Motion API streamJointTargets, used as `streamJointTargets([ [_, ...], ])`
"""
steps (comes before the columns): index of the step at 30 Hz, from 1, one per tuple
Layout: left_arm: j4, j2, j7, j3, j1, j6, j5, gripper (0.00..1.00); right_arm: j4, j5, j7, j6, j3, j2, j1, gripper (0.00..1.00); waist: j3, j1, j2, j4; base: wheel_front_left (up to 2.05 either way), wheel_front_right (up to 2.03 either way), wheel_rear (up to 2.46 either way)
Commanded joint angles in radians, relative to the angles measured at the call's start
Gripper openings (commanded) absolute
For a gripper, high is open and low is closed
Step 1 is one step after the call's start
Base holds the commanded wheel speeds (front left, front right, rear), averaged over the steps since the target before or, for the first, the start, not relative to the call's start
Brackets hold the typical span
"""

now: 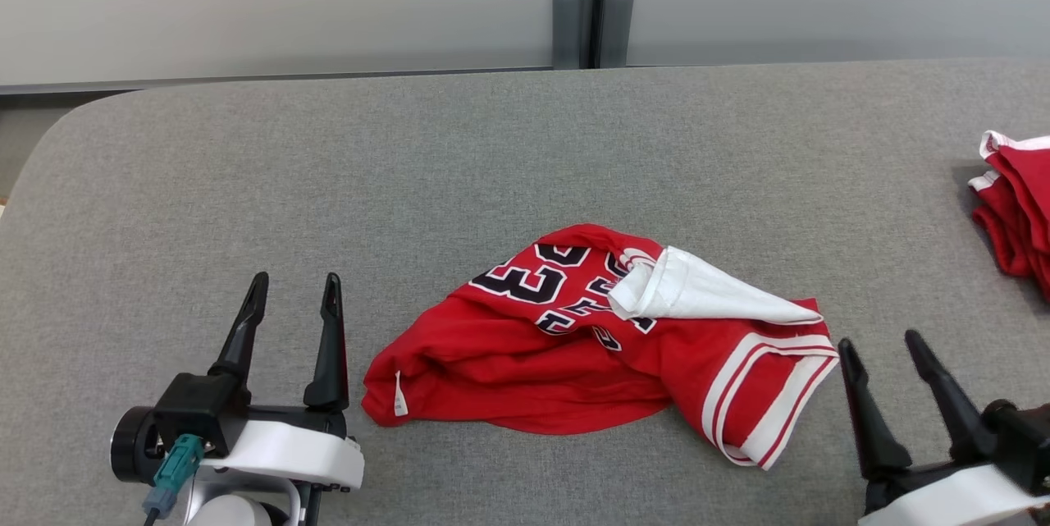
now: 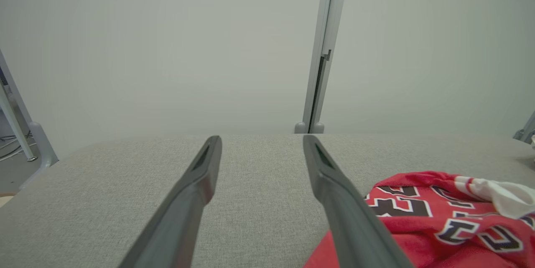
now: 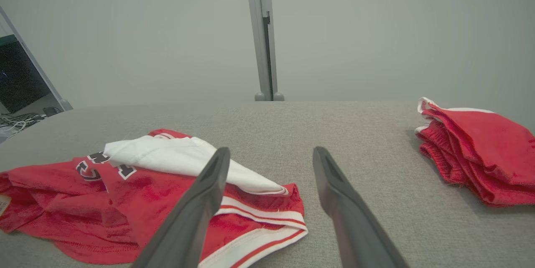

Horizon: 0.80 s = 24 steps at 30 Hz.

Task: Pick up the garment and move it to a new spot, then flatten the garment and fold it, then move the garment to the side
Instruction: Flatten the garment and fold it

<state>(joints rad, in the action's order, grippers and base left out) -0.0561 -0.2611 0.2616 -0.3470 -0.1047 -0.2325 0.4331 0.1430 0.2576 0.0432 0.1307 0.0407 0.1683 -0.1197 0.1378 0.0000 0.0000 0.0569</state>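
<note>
Left end effector (image 1: 296, 278) spread just beside garment (image 1: 509, 362) edge; table (image 1: 410, 165) stretches beyond

Open table (image 1: 492, 148) around crumpled garment (image 1: 525, 370)

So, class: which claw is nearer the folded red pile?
Right. The right claw sits close, nearer the robot and left of the pile; the left claw lies beyond the jersey, on its far side.

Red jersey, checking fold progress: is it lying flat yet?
No, the crumpled red basketball jersey lies bunched, its white inside turned out.
</note>
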Motion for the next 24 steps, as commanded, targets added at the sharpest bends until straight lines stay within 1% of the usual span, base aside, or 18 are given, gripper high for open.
streamJointTargets([
  [1,-0.002,0.000,0.004,0.000,0.004,0.003,-0.003,1.00,-0.009,0.010,0.005,0.000,0.005,-0.005,-0.013,1.00,0.002,0.0000,0.0000,0.001,0.00,0.00,0.00],
  [8,-0.016,0.011,0.004,-0.017,-0.029,0.007,-0.014,1.00,-0.139,0.082,0.056,0.000,0.128,-0.009,-0.082,1.00,0.027,0.0000,0.0000,0.016,0.00,0.00,0.00],
  [14,-0.021,0.027,0.004,-0.018,-0.051,0.011,-0.023,1.00,-0.212,0.131,0.033,0.000,0.208,0.008,-0.033,1.00,0.055,0.0000,0.0000,0.022,0.00,0.00,0.00],
  [15,-0.022,0.030,0.004,-0.018,-0.054,0.013,-0.026,1.00,-0.219,0.135,0.024,0.000,0.215,0.012,-0.022,0.91,0.059,0.0000,0.0000,0.024,0.00,0.00,0.00],
  [16,-0.023,0.033,0.004,-0.019,-0.055,0.013,-0.029,1.00,-0.225,0.140,0.016,0.000,0.220,0.017,-0.011,0.39,0.061,0.0000,0.0000,0.026,0.00,0.00,0.00],
  [17,-0.025,0.034,0.004,-0.018,-0.057,0.016,-0.031,1.00,-0.227,0.142,0.005,0.000,0.223,0.022,0.000,0.00,0.064,0.0000,0.0000,0.027,0.00,0.00,0.00],
  [21,-0.026,0.042,0.005,-0.011,-0.064,0.020,-0.038,1.00,-0.175,0.132,-0.052,0.000,0.225,0.047,0.032,0.00,0.070,0.0000,0.0000,0.032,0.00,0.00,0.00],
  [24,-0.024,0.048,0.005,-0.004,-0.062,0.022,-0.040,1.00,-0.117,0.125,-0.071,0.000,0.197,0.064,0.051,0.00,0.073,0.0000,0.0000,0.030,0.00,0.00,0.00],
])
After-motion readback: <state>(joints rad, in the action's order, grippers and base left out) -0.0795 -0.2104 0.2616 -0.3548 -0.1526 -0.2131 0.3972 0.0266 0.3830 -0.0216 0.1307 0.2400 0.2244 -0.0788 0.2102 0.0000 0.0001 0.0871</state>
